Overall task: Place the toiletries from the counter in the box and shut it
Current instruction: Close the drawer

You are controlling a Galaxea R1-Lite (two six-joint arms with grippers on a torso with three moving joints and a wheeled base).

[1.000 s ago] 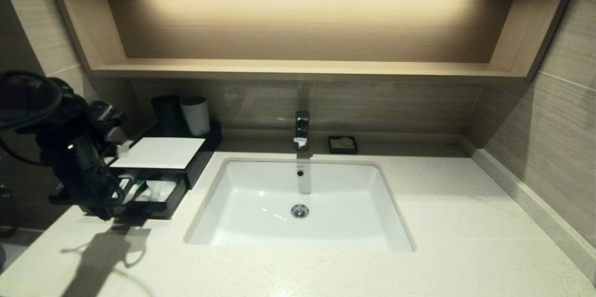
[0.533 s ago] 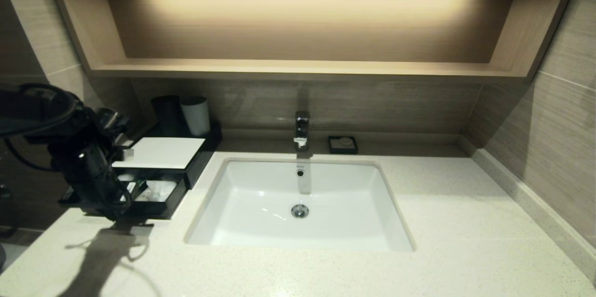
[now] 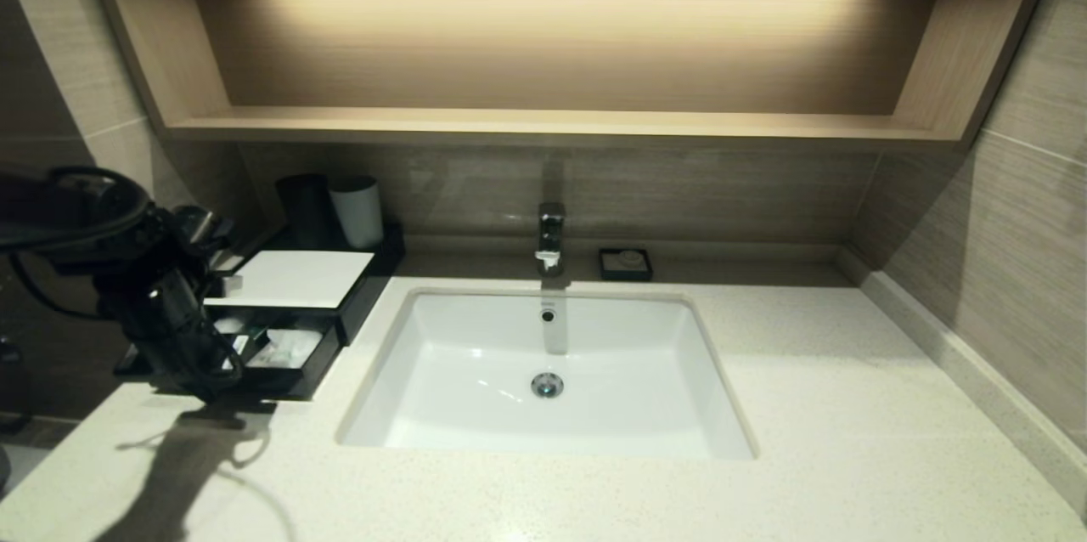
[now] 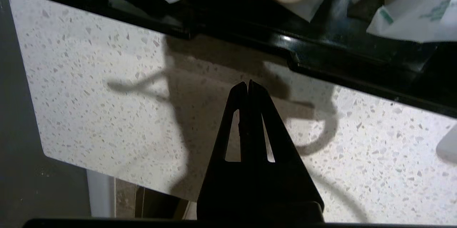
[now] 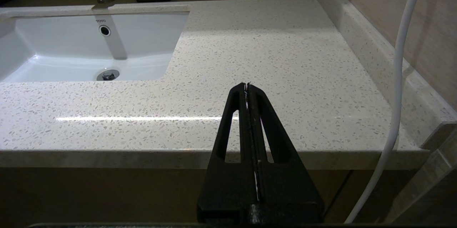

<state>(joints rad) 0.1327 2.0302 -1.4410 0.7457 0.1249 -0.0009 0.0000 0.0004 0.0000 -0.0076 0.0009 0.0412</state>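
Head view: left gripper (image 3: 204, 385) at box (image 3: 293, 304) drawer front; left wrist view alone shows jaws together.

The low black rectangular box with a white flat top panel (image 3: 293, 279) is sitting on the pale cream speckled stone counter (image 3: 849, 440), left of the white rectangular sink (image 3: 475, 406), with its front drawer (image 3: 293, 368) standing pulled out and plastic-sleeved toiletries (image 3: 284, 348) lying inside. Two cylindrical cups (image 3: 357, 211) are standing behind the box. The small black soap dish (image 3: 626, 264) is resting just right of the metal tap (image 3: 550, 238), behind the sink, under the light wooden shelf (image 3: 543, 126).
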